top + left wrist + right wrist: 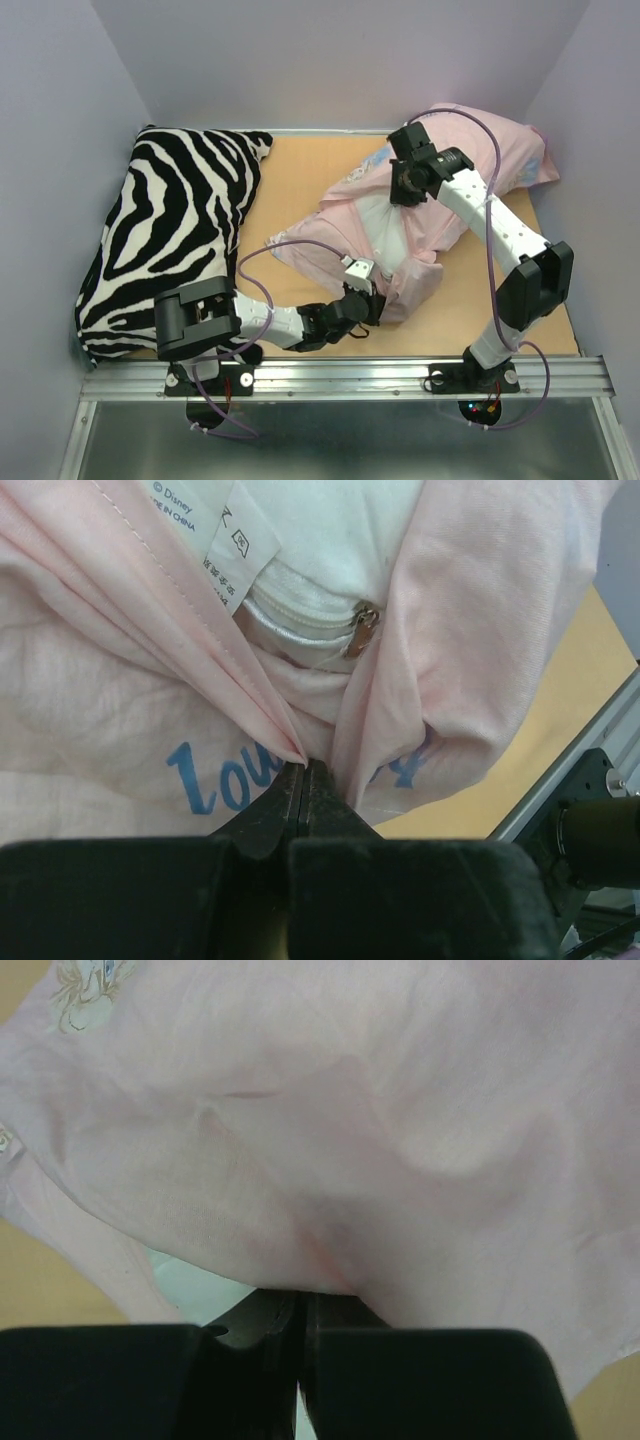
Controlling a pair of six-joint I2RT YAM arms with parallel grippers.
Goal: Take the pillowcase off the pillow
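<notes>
**While both claws pinch pink fabric, white pillow shows at the opening**

Seen from the top camera, the pillowcase (495,150) lies crumpled, pale pink printed side up. It runs from the far right corner of the table (310,170) toward the near middle. The pillow (385,225) shows as a white patch in the middle of the bunch, fabric wrapped around it on both sides.

Left gripper (376,300) sits at the near edge of the cloth. In the left wrist view the left gripper (305,772) has its jaws pressed together with a fold of pillowcase (120,680) caught at the tips. Just above that is the pillow (340,530), with its zipper pull (362,630) exposed between the parted fabric. A care label (215,550) hangs at upper left, and blue lettering (215,780) is printed on the cloth near the tips.

Right gripper (405,188) is on the far part of the cloth, arm reaching over it. In the right wrist view the right gripper (300,1300) is closed narrow, and the pillowcase (350,1110) puckers into the tips and drapes over them. A faint print (85,980) shows at upper left.

Zebra pillow (170,230) lies on the left side, apart from both claws.
</notes>
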